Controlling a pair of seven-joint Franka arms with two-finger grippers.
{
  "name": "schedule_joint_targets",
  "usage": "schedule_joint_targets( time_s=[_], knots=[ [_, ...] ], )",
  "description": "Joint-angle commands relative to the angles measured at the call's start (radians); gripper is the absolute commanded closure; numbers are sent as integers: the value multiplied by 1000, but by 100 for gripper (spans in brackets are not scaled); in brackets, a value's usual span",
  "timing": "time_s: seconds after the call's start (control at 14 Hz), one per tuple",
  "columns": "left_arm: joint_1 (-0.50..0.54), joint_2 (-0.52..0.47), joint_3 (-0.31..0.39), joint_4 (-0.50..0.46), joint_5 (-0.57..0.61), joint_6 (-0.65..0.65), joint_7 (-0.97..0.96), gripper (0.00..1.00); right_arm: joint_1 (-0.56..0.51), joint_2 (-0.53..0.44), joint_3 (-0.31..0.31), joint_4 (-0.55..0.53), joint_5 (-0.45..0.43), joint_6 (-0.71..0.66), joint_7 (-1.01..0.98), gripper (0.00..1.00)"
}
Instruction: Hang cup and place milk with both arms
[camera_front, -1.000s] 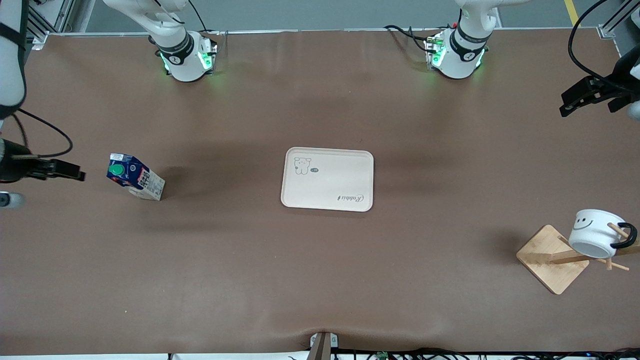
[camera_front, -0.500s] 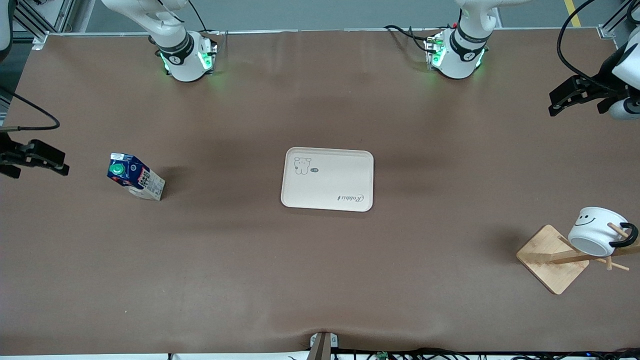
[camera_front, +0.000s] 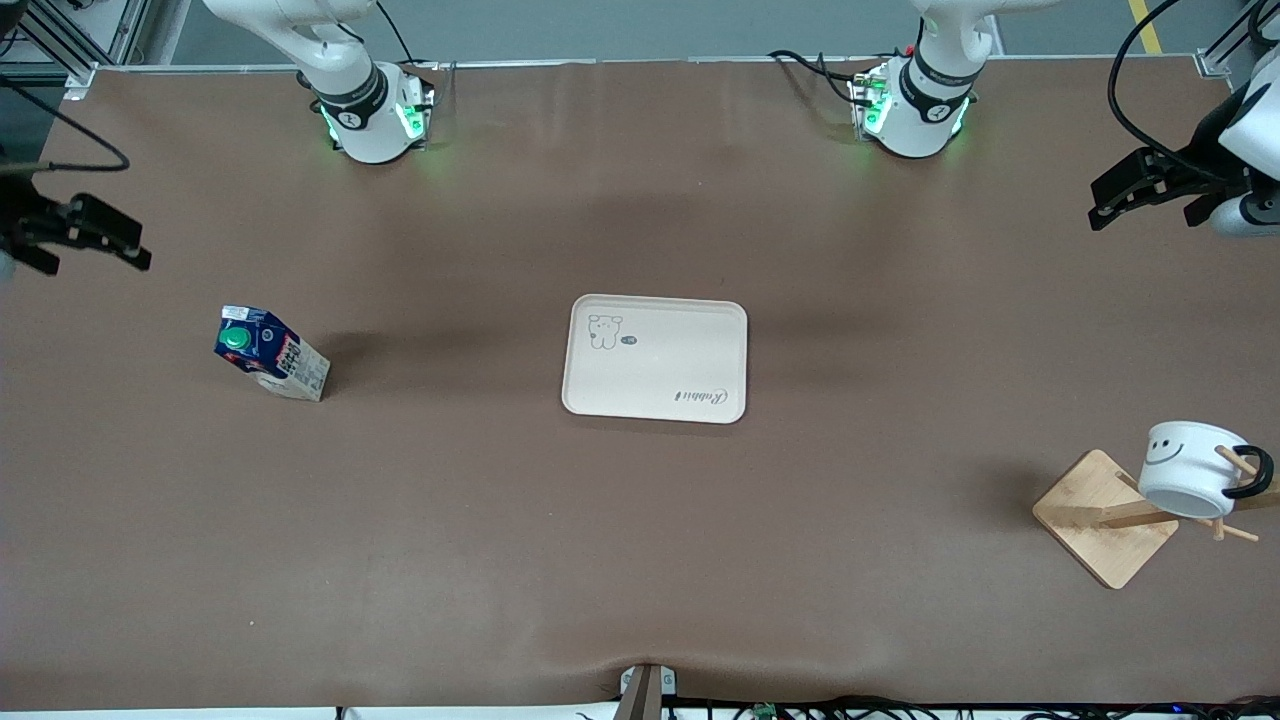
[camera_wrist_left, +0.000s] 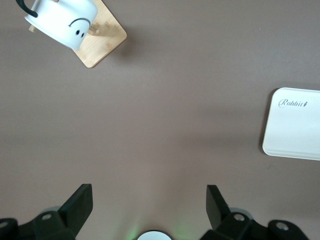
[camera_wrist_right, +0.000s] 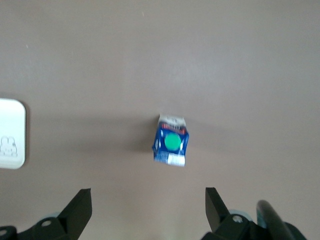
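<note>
With my left gripper (camera_front: 1105, 203) and right gripper (camera_front: 95, 235) both spread and holding nothing, the smiley white mug (camera_front: 1187, 469) hangs crooked on the wooden peg rack (camera_front: 1100, 520) and may slip, and the blue gable-top milk carton (camera_front: 270, 356), at 9 o'clock from the cream tray (camera_front: 655, 390), could topple if clipped.

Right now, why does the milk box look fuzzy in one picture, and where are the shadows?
In the right wrist view the milk looks soft and a little smeared; in the front view it is crisp, with a dark shadow spreading over the table toward the tray. In the left wrist view the cup looks sharp, without glare.
</note>
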Motion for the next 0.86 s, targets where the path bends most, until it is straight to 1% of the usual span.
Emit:
schedule_joint_targets(
  time_s=[0.0,0.14,0.79],
  knots=[
    [7,-10,-4,9,-15,-24,13,0,-33,-33,5,-27,1,-27,0,0],
    [6,-10,-4,17,-15,-26,13,0,-27,-21,10,61,-5,-48,6,0],
    [7,-8,-10,17,-27,-35,9,0,-33,-6,9,72,-4,-41,5,0]
  ],
)
